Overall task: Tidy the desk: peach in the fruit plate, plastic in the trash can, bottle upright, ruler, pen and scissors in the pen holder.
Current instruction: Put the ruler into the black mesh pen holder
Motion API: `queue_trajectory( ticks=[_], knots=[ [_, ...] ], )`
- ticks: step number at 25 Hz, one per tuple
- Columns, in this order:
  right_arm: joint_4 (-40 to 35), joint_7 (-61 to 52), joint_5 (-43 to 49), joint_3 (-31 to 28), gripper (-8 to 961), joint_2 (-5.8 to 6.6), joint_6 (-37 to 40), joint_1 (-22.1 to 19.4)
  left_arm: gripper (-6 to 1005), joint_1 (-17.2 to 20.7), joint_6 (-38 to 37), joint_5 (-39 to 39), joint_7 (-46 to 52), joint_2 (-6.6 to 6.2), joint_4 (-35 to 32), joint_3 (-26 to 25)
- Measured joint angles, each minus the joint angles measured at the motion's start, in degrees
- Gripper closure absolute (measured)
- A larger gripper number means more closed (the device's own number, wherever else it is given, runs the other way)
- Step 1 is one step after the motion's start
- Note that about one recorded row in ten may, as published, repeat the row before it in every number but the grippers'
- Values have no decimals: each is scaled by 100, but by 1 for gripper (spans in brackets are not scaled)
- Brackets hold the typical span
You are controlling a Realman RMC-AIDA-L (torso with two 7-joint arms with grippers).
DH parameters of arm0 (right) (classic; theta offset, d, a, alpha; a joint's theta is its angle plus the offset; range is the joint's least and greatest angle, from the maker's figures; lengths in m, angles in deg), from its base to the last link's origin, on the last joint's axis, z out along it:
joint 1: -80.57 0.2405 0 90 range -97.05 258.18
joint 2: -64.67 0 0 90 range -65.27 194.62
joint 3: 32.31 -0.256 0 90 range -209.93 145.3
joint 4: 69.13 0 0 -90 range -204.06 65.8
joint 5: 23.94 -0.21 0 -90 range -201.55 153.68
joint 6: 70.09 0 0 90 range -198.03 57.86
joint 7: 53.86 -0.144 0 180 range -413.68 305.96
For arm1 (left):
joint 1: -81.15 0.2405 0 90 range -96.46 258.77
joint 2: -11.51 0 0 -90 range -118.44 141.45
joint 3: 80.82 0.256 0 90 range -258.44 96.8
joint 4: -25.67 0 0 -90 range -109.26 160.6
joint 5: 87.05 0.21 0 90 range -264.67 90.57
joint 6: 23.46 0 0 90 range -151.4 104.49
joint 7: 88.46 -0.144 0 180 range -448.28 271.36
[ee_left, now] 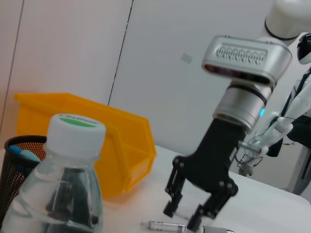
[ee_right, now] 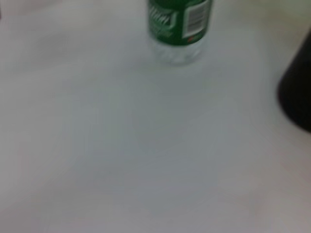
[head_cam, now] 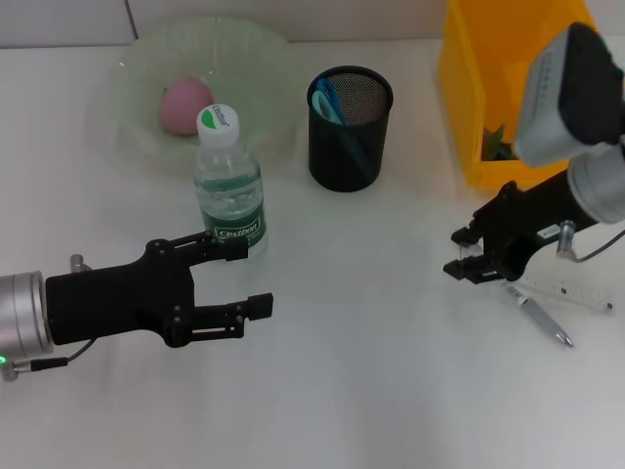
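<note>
The right claw [head_cam: 473, 256] is closed on something clear, low over the table [head_cam: 371, 371], just beside the pen [head_cam: 543, 321] and ruler [head_cam: 576, 293]. These two are left to do. The left claw [head_cam: 244, 278] is open near the bottle [head_cam: 229, 191], which stands up. The peach [head_cam: 184, 105] sits in the plate [head_cam: 264, 59]. The holder [head_cam: 350, 127] already has blue things inside.

A robotics lab: bare white table [head_cam: 371, 391], plain panelled wall [ee_left: 160, 58], another white robot [ee_left: 301, 97] standing behind.
</note>
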Motion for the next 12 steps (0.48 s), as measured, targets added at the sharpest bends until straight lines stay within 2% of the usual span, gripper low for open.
queue_trajectory(
  ticks=[12],
  knots=[
    [-796,299,-1239,-1450,563,7,222,-344,167,26,-60,0,-2,-24,-14,-14]
  ],
)
